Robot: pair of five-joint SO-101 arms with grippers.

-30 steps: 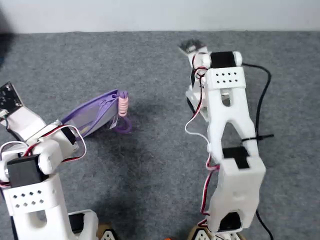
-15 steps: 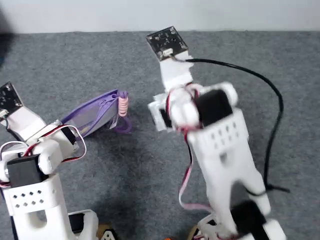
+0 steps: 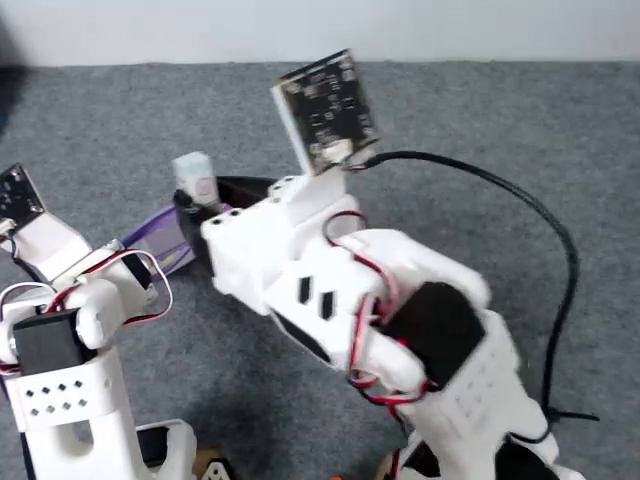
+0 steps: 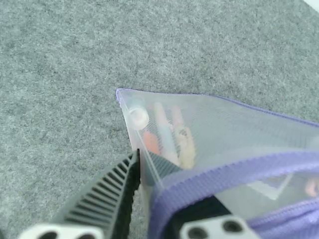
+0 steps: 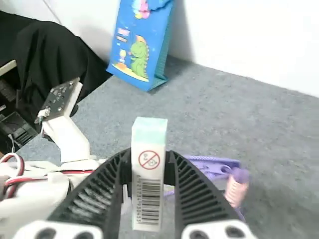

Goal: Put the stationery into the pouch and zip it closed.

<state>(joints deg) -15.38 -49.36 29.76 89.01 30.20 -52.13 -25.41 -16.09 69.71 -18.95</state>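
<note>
Pinching a corner of the translucent, purple-trimmed pouch (image 4: 224,134) with the left end effector (image 4: 149,169), ridged black fingers (image 4: 107,194) pressed together on the clear sheet just under the purple zip band. Holding that pouch (image 3: 160,232) tilted up off the grey table (image 3: 500,130), toward the table's left edge, about midway between front and back. Inside the pouch, near the gripped corner and showing through the sheet: a few pens or sticks (image 4: 167,134) in pink, orange and pale tones, too blurred to name exactly.

Clamping a small white stationery block (image 5: 148,174) with a pale green top upright in the right end effector (image 5: 148,164), one ridged finger on each side, with a barcode and a red prohibition mark facing the wrist camera. Hovering with that block (image 3: 194,177) and end effector (image 3: 205,200) above the pouch's zip end; cannot tell whether touching the pouch. Just beyond the block, as seen from the right wrist: the pouch's purple zip end (image 5: 209,167), with a pink coiled charm (image 5: 234,191) hanging from it. Farther back, leaning against the white wall: a blue gift bag (image 5: 142,45) printed with a green dinosaur, beside a heap of black cloth (image 5: 45,55).
</note>
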